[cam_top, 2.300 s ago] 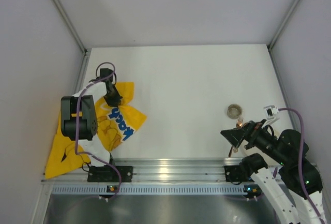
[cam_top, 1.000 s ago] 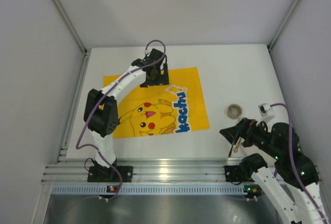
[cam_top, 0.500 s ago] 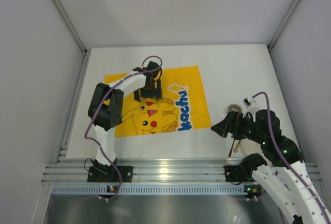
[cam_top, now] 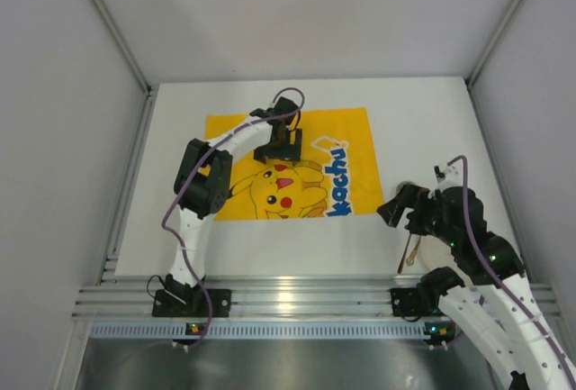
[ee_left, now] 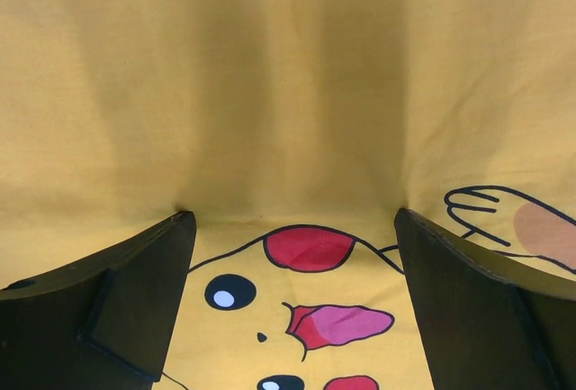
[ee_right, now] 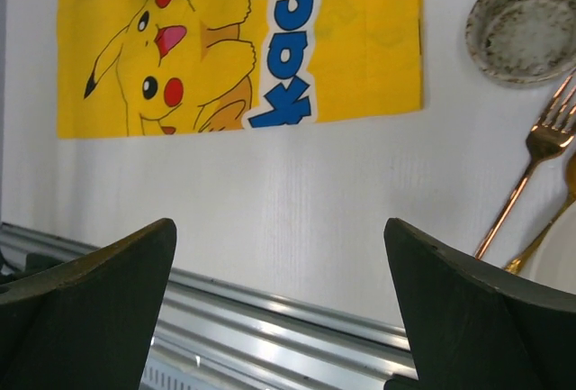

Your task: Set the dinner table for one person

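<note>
Tabletop point(cam_top: 423, 120) lay under both arms; mat point(cam_top: 346, 142) by far edge, centre-left. Left pincer point(ee_left: 292, 217) wide, tips on mat. Right pincer point(ee_right: 279, 228) wide, empty, near right corner. You risked bunching cloth if tips slipped unevenly.

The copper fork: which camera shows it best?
The right wrist view: the fork shows tines and handle on the white table. The top view shows only a thin sliver of it; the left wrist view, only yellow cloth.
</note>
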Controlling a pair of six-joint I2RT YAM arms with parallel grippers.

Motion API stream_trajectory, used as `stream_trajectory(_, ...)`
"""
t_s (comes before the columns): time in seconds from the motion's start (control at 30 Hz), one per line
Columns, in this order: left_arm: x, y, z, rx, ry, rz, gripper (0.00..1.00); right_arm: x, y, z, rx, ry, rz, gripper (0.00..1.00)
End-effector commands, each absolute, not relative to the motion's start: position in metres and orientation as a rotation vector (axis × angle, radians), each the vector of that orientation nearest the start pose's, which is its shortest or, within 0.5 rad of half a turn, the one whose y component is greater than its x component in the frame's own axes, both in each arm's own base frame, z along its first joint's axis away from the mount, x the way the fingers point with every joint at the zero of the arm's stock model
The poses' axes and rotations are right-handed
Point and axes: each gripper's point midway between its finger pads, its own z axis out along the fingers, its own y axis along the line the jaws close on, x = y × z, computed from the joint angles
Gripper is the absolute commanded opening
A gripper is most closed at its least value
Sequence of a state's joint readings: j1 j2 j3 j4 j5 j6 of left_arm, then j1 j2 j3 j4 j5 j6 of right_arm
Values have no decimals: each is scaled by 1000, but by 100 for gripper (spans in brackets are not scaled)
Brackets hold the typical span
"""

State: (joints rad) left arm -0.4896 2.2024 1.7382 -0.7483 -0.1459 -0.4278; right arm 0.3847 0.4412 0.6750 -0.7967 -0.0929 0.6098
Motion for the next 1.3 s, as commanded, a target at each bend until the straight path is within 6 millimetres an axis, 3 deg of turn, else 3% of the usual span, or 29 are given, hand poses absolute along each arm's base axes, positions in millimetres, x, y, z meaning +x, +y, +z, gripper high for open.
stream_trajectory(0.0, 417, -234, -9, 252, 2776, 2, 98, 188, 92, 202, 221, 2112, 523, 100)
stream_trajectory(0.17, 421, -236, -1, 200, 2774, 7, 98, 208, 87, 206, 208, 2141, 419, 100)
stream_trajectory(0.37, 430, -232, 44, 67, 2719, 43, 99, 234, 77, 212, 276, 2167, 292, 100)
stream_trajectory(0.43, 435, -228, 69, 3, 2676, 63, 98, 245, 67, 204, 326, 2209, 206, 100)
stream_trajectory(0.6, 423, -216, 124, -107, 2614, 47, 99, 257, 32, 166, 517, 2383, 41, 100)
stream_trajectory(0.7, 405, -205, 138, -135, 2607, 40, 98, 259, 8, 149, 623, 2428, -12, 100)
stream_trajectory(0.83, 377, -196, 140, -156, 2627, 3, 98, 265, -15, 139, 721, 2447, -73, 100)
stream_trajectory(0.87, 371, -192, 148, -171, 2609, -16, 98, 267, -25, 140, 756, 2435, -92, 100)
stream_trajectory(0.9, 359, -185, 135, -168, 2640, 9, 98, 270, -26, 136, 766, 2452, -94, 100)
stream_trajectory(0.97, 350, -182, 137, -179, 2626, -18, 98, 275, -32, 132, 770, 2452, -100, 100)
stream_trajectory(1.0, 340, -177, 126, -175, 2655, -1, 98, 278, -32, 127, 772, 2470, -96, 98)
stream_trajectory(1.1, 324, -171, 118, -175, 2681, 1, 98, 285, -37, 116, 790, 2499, -99, 93)
stream_trajectory(1.27, 313, -165, 117, -171, 2694, 5, 99, 294, -34, 94, 804, 2570, -75, 86)
